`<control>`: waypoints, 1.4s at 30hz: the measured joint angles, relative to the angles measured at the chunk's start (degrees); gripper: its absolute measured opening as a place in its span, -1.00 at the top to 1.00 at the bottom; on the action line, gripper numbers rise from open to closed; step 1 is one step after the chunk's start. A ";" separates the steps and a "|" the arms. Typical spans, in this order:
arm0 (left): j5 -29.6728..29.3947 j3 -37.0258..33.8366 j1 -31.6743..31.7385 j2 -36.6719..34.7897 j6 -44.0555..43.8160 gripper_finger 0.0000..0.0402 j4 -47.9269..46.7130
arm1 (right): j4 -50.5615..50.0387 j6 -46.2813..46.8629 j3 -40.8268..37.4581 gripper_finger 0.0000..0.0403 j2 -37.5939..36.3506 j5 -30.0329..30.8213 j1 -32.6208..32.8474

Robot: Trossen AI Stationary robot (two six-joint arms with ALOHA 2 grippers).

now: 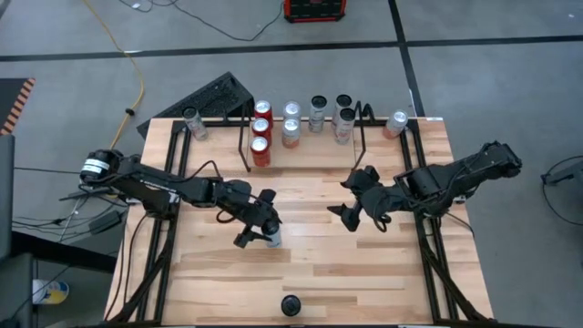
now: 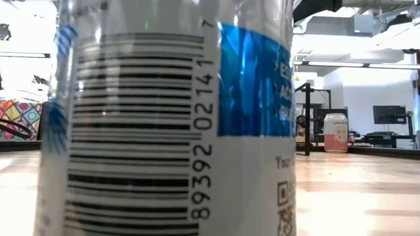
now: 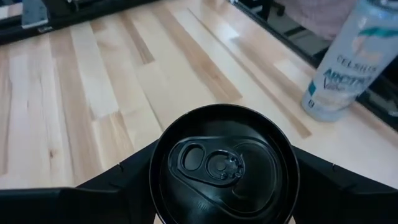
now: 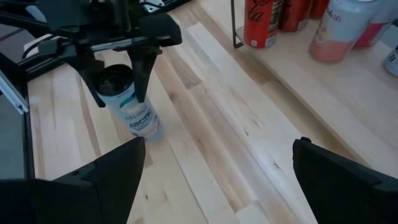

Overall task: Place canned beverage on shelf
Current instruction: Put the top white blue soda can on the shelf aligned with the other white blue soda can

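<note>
A white-and-teal slim can (image 4: pixel 134 109) with a black top (image 3: pixel 224 165) stands mid-table. My left gripper (image 1: pixel 271 231) is opening around it. My right gripper (image 1: pixel 346 197) hovers open to the can's right, its fingers (image 4: pixel 118 171) wide apart with nothing between them. The shelf (image 1: pixel 248 146), a low rack of black rods, stands at the table's far edge. Three red cans (image 1: pixel 261 137) and several pale ones (image 1: pixel 317 114) stand on it. My left gripper has the can's upper wall just under the rim (image 3: pixel 157 179) between its two fingers (image 4: pixel 144 74), one on each side. The fingers come slanting down from the table's left. The can is upright, with its base (image 4: pixel 148 132) on the wood.
One loose can (image 1: pixel 191 123) stands left of the shelf and another (image 1: pixel 396 123) to its right. A pale can (image 2: pixel 335 132) shows far off in the low view. Another white-and-teal can (image 3: pixel 339 62) stands by a black rail. That black-topped can stands at the near edge.
</note>
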 joint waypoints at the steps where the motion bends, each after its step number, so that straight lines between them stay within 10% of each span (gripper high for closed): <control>1: -0.25 0.00 -0.31 0.00 0.44 -0.30 -0.31 | 0.00 0.00 0.00 -0.91 0.00 -0.02 -0.19; 27: -1.55 10.80 -2.05 -1.70 -10.72 -0.45 -10.95 | -0.07 -0.93 0.00 -0.91 -0.02 -1.72 -0.05; 42: -39.68 18.16 -13.15 -1.04 -41.67 -0.45 -28.98 | 0.22 -5.88 0.00 -0.91 -0.02 -3.03 -0.55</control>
